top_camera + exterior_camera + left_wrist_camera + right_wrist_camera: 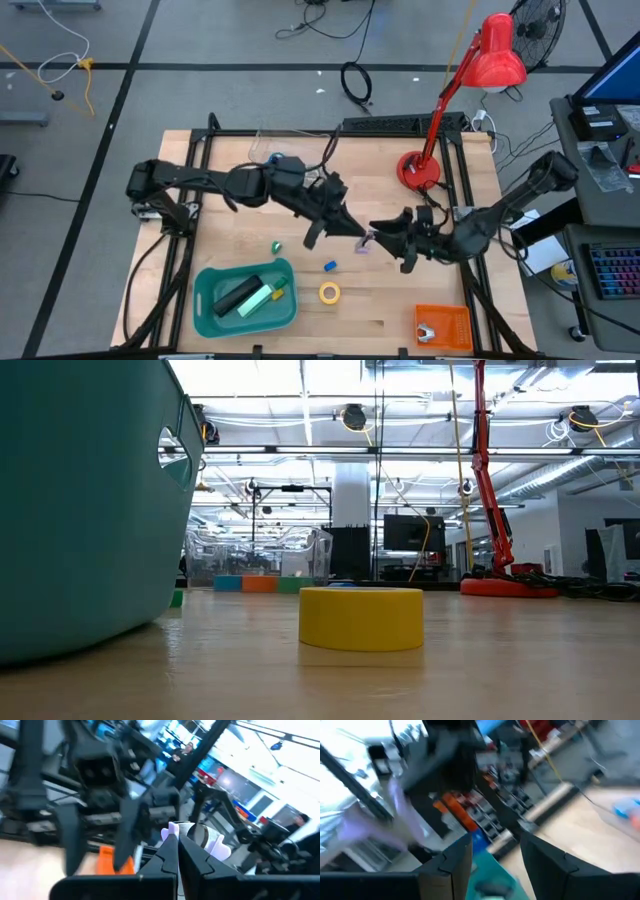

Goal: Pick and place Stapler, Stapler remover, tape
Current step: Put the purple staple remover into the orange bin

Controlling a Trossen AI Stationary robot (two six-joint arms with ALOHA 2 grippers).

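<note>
Both grippers are meeting above the table's middle, left gripper facing right gripper. A tape roll is lying just right of the bin holding the stapler. A tray is sitting at the right front corner, holding a small silvery thing; the lamp is standing behind.

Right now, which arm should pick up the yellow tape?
Probably right: the right gripper is open and empty, while the left gripper is shut on a small pale thing. The yellow tape lies near both.
</note>
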